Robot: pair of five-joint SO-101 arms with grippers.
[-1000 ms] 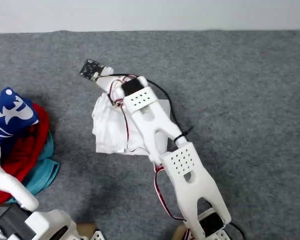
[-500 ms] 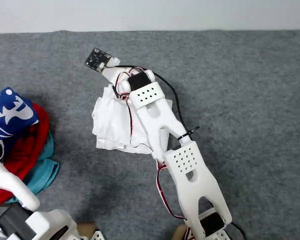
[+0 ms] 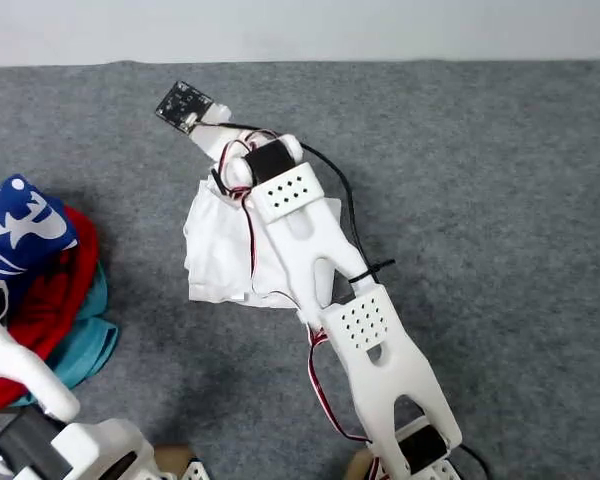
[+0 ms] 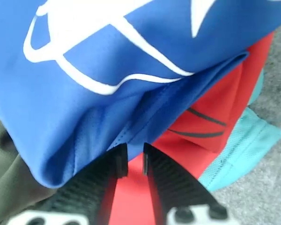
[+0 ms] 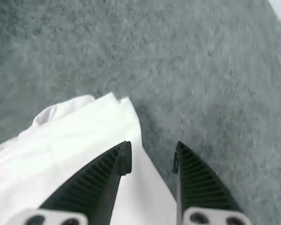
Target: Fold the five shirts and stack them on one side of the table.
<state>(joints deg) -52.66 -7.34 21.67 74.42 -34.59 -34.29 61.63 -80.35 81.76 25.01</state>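
A folded white shirt point(image 3: 216, 256) lies on the grey table point(image 3: 480, 180) left of centre. My right arm point(image 3: 285, 200) stretches over it. The right gripper point(image 5: 151, 158) hovers open above the white shirt point(image 5: 75, 140) at its far corner, one finger over cloth and one over the mat. At the left edge a blue shirt with white print point(image 3: 20, 226) tops a pile with a red shirt point(image 3: 55, 295) and a teal shirt point(image 3: 85, 345). My left gripper point(image 4: 135, 161) hangs just over this pile, its fingers nearly together at the hem of the blue shirt point(image 4: 107, 70), above the red shirt point(image 4: 192, 131).
A dark olive cloth point(image 4: 4, 173) shows under the blue shirt. The left arm's base point(image 3: 40, 430) sits at the near left corner. Bare grey mat spreads over the whole right half of the table and along the far edge.
The right arm's wrist has lifted and shifted toward the far edge of the white shirt. The pile and the left arm have stayed put.
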